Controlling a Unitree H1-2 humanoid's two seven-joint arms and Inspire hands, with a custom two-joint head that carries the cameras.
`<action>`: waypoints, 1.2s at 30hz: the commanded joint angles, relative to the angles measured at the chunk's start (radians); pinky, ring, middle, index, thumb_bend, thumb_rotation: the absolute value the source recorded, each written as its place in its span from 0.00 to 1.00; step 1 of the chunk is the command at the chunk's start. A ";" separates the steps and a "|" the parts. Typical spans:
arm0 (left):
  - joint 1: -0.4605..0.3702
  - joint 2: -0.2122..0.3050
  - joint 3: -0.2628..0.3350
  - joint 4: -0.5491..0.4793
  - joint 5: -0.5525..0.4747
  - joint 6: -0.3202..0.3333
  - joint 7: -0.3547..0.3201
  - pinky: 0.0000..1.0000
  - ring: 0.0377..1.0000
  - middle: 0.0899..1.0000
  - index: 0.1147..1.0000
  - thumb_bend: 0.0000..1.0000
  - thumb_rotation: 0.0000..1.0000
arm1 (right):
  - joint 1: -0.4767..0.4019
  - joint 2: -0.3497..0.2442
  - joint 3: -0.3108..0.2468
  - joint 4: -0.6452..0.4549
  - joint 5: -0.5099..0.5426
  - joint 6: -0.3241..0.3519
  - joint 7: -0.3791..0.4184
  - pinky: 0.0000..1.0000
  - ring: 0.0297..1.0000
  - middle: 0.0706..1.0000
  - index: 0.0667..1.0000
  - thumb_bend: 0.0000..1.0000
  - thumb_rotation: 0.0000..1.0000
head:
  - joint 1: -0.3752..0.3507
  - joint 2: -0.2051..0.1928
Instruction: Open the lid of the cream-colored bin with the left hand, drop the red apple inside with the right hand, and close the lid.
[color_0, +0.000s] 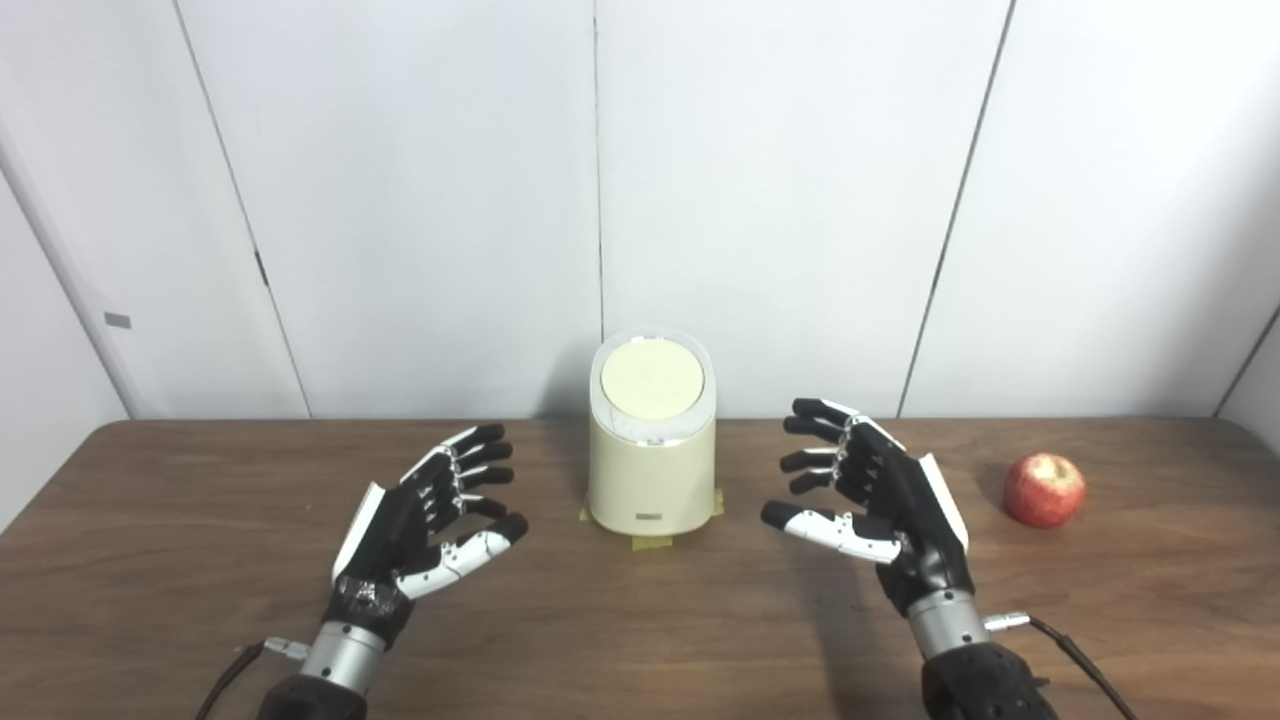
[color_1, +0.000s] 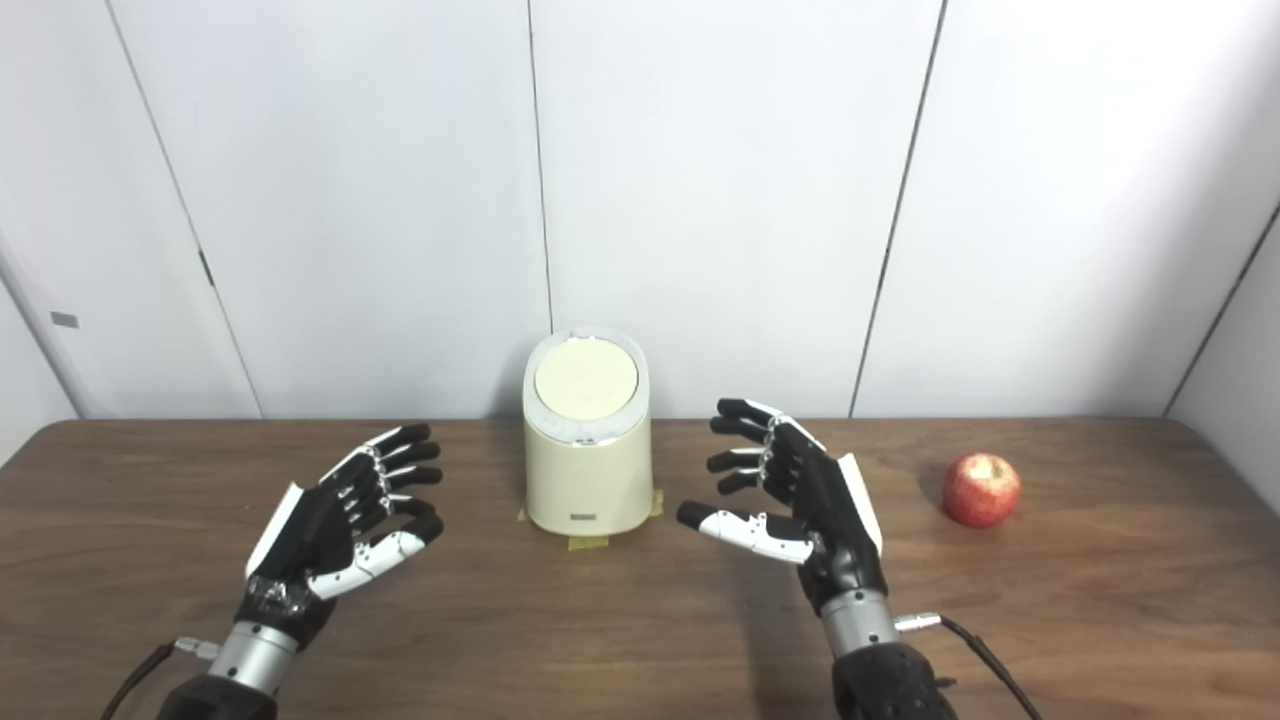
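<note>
The cream-colored bin (color_0: 651, 470) stands upright at the middle back of the wooden table, its round lid (color_0: 652, 379) shut flat on top. The red apple (color_0: 1043, 489) lies on the table at the right, apart from both hands. My left hand (color_0: 430, 515) hovers open to the left of the bin, fingers spread, holding nothing. My right hand (color_0: 875, 492) hovers open to the right of the bin, between the bin and the apple, holding nothing.
Yellow tape strips (color_0: 652, 543) mark the bin's base on the brown table (color_0: 640, 630). White wall panels stand right behind the table. Cables trail from both wrists.
</note>
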 joint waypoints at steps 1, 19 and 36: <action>-0.031 0.010 0.004 -0.022 -0.011 -0.034 0.003 0.63 0.76 0.80 0.83 0.75 0.28 | -0.036 0.000 0.000 -0.029 0.001 -0.030 -0.001 0.51 0.59 0.71 0.71 0.78 0.17 | -0.001 0.003; -0.064 -0.020 0.007 -0.014 -0.003 -0.033 0.035 0.63 0.80 0.85 0.87 0.76 0.29 | -0.049 -0.007 -0.007 0.006 0.003 -0.047 -0.002 0.51 0.58 0.71 0.71 0.79 0.17 | 0.006 -0.016; -0.389 -0.061 -0.054 0.064 0.225 0.174 0.177 0.95 1.00 1.00 1.00 0.88 0.30 | -0.056 0.002 0.004 0.025 -0.004 -0.058 -0.004 0.51 0.59 0.70 0.71 0.79 0.19 | 0.015 -0.034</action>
